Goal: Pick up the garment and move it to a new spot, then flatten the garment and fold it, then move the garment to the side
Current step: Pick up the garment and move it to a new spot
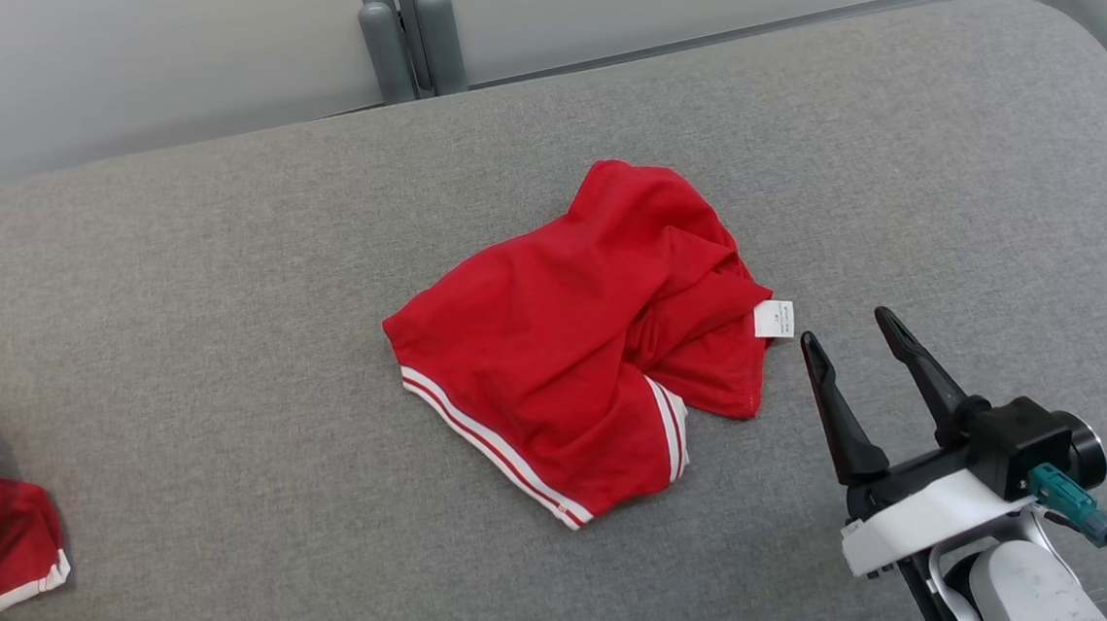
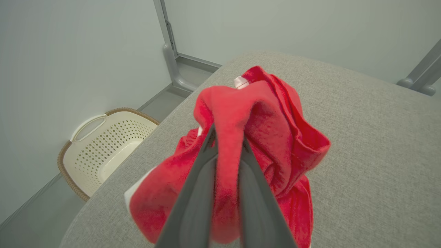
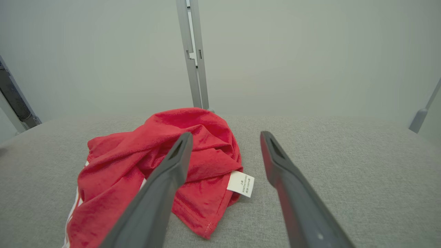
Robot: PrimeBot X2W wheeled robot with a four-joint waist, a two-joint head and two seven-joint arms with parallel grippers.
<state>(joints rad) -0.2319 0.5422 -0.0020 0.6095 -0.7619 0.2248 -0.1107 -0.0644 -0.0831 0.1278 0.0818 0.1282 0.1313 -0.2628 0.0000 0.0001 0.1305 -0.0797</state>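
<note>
While the left gripper (image 2: 228, 137), jaws clamped, pinches a bunched red garment (image 2: 268, 113) at the left edge of the desk (image 1: 175, 327), a second red garment (image 1: 566, 349) lies crumpled at its middle. Just right of its white label (image 1: 773, 319), the right gripper (image 1: 846, 324) has its jaws wide apart, empty.

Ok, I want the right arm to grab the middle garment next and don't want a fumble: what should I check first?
1. The right gripper is open: ok, fingers wide apart.
2. The right gripper is free of cloth: ok, in the head view its tips stop just short of the white label.
3. The middle garment is within reach: probably ok, it lies close ahead on the grey table.
4. The middle garment is flat: not ok, it is crumpled.
5. The left gripper has a hold: ok, it is shut on a second red garment.
6. The second red garment is lifted off the table: cannot tell.
</note>
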